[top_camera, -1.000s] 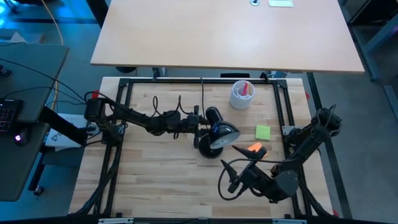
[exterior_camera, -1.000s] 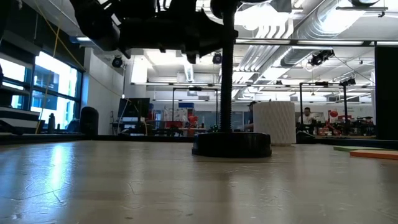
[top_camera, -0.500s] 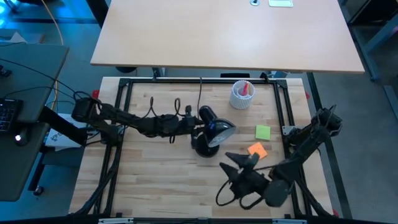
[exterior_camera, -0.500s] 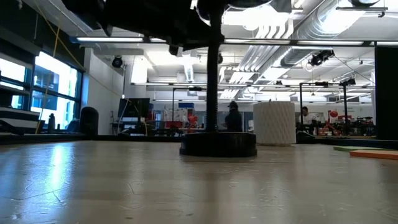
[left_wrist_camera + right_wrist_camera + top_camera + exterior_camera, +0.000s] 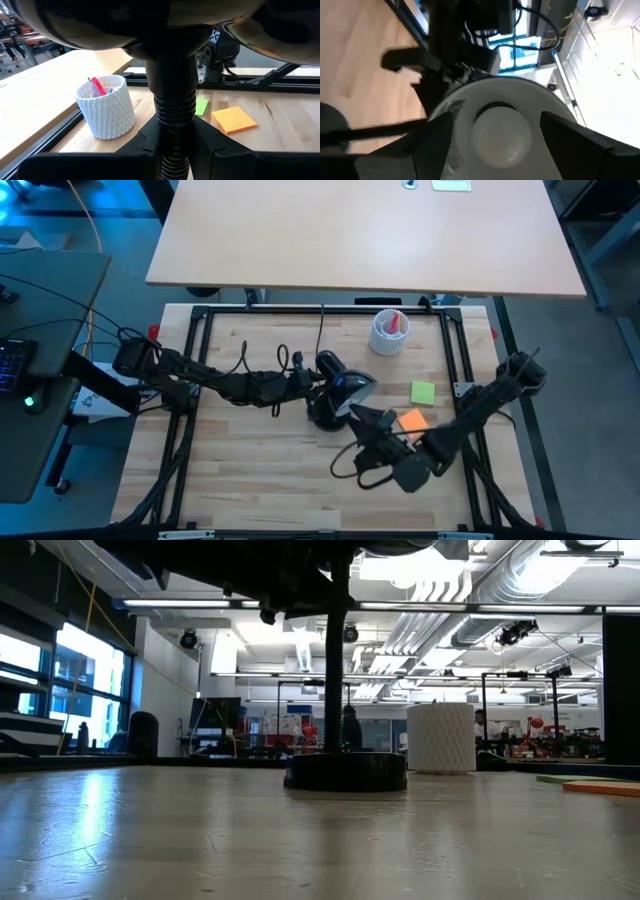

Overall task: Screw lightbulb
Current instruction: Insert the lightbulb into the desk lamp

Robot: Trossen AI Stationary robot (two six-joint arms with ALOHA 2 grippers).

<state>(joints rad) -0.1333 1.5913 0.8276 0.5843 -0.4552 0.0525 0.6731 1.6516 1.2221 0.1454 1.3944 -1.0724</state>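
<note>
The neck of the black desk lamp is held tight between the two dark fingers of the left gripper, which is reached in from the left side of the wooden table. The lamp's round base is set flat on the table, near the middle. The lightbulb is seen inside the lamp's round shade, white and smooth. The right gripper is placed just in front of the shade's opening, pointed roughly level at the lightbulb, with its fingers spread wide on both sides of it and nothing held. A white ribbed cup is stood behind the lamp. A green note and an orange note are laid flat nearby.
</note>
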